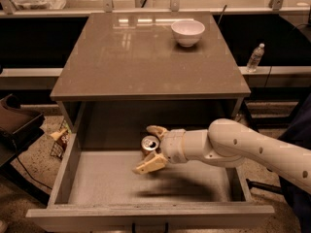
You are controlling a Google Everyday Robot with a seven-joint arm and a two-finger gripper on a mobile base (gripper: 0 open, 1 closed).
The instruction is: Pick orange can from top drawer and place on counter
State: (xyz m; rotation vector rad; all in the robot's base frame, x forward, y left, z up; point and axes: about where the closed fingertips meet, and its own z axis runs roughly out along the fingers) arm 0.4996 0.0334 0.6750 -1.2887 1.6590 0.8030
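The orange can (149,143) stands upright in the open top drawer (68,171), near the back middle, its silver top showing. My gripper (152,148) reaches into the drawer from the right. Its two tan fingers are spread, one behind the can and one in front of it, so the can sits between them. The fingers are open around the can. The counter (131,57) is the glossy grey-brown top above the drawer.
A white bowl (188,32) stands at the back right of the counter. A plastic water bottle (255,57) stands on a ledge to the right. A dark chair (17,125) is at the left. My white arm (243,149) crosses the drawer's right side.
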